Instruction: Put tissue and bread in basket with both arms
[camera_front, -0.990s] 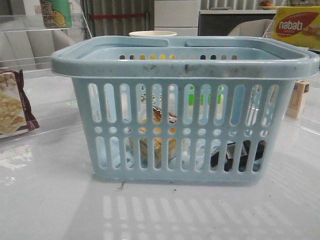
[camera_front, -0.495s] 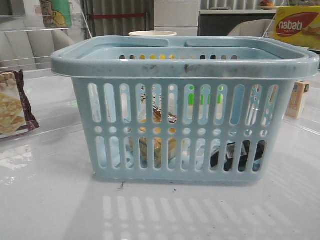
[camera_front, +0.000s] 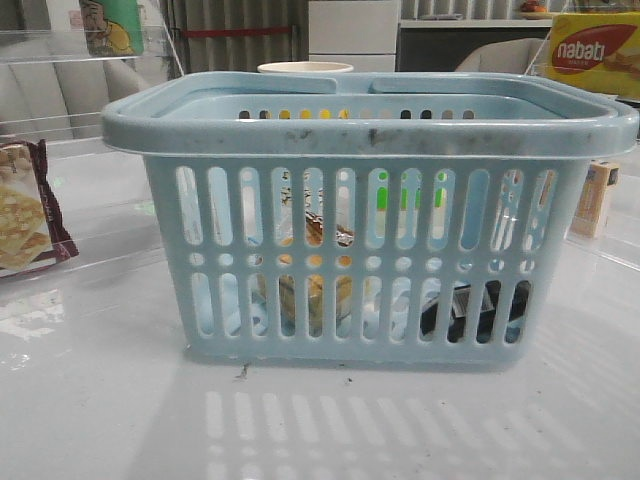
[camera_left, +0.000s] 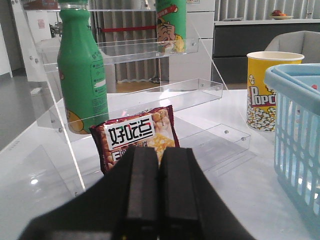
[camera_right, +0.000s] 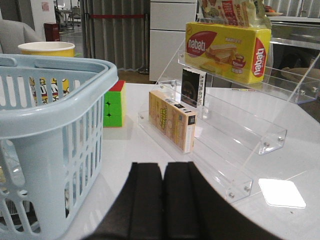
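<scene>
Through the slots of the basket (camera_front: 370, 215), the golden-brown bread (camera_front: 312, 290) sits low on the left and the dark tissue (camera_front: 478, 312) low on the right, and nothing in the front view has shifted over the last second, so the task looks finished. Both claws are clenched on nothing: the left gripper (camera_left: 159, 190) near the basket's left wall, the right gripper (camera_right: 163, 200) near its right. Open table lies nearer; acrylic shelves crowd both sides.

The pale blue slotted basket (camera_front: 370, 215) stood upright mid-table, handles folded down on its scuffed rim. Through its slots the golden-brown bread (camera_front: 315, 295) showed on the floor toward the left, the dark tissue (camera_front: 475, 312) low toward the right.
</scene>
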